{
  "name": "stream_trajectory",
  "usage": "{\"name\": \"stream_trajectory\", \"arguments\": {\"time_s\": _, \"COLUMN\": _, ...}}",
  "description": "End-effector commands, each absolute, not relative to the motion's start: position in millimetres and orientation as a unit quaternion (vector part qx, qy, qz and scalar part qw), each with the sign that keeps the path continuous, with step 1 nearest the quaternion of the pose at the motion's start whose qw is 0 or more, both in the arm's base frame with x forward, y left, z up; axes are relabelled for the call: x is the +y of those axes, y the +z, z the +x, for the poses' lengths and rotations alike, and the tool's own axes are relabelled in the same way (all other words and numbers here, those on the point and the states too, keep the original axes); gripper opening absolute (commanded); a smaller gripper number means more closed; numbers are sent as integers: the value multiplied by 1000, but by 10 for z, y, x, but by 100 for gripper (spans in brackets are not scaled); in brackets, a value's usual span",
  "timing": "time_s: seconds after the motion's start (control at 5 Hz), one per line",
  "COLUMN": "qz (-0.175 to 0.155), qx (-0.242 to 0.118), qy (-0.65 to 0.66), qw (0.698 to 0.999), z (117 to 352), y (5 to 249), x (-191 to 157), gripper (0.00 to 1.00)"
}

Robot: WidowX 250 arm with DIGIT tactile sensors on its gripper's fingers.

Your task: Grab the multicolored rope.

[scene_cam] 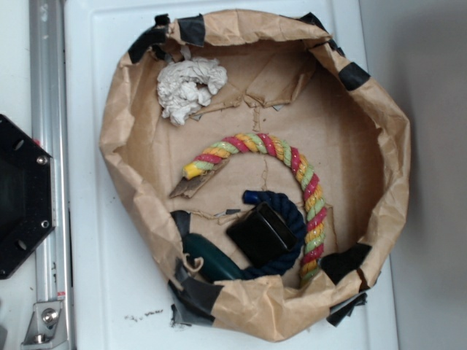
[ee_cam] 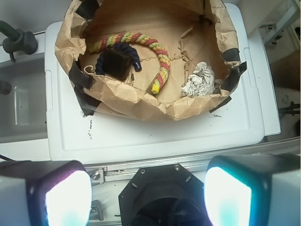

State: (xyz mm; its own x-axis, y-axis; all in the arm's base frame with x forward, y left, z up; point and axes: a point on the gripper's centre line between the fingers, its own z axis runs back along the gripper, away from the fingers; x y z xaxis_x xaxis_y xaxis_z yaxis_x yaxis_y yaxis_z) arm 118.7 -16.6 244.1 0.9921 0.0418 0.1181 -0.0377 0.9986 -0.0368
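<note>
Ext cam overhead, close; wrist cam farther, looking down; both share paper basket (scene_cam: 117, 131) (ee_cam: 141, 101)

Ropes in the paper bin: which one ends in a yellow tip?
The multicolored rope, a long arc of twisted red, yellow and light green strands; its yellow tip is on the open floor. The shorter dark navy rope is one solid colour, curling around the black block.

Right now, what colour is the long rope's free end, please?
Yellow; the multicolored rope ends in yellow, clearest in the exterior view.

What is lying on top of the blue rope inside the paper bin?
A black box sits on the blue rope, covering its inner edge. The rope's curve shows around the box; the part beneath the box is hidden.
</note>
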Motion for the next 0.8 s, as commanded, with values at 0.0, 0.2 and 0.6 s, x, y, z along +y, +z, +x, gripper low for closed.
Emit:
{"name": "stream_trajectory", "arguments": {"time_s": 0.0, "qz": -17, "qx": -60, "qy": 20, "qw": 998, "z": 1187, "y": 2441, "x": -166, "gripper": 100}}
{"name": "stream_trajectory", "arguments": {"time_s": 0.2, "qz": -23, "qx": -126, "qy": -20, "qw": 992, "z": 1687, "y": 2155, "x": -50, "gripper": 100}}
{"name": "stream_trajectory", "arguments": {"time_s": 0.6, "qz": 31, "qx": -199, "qy": -243, "qw": 949, "z": 2740, "y": 1549, "x": -57, "gripper": 100}}
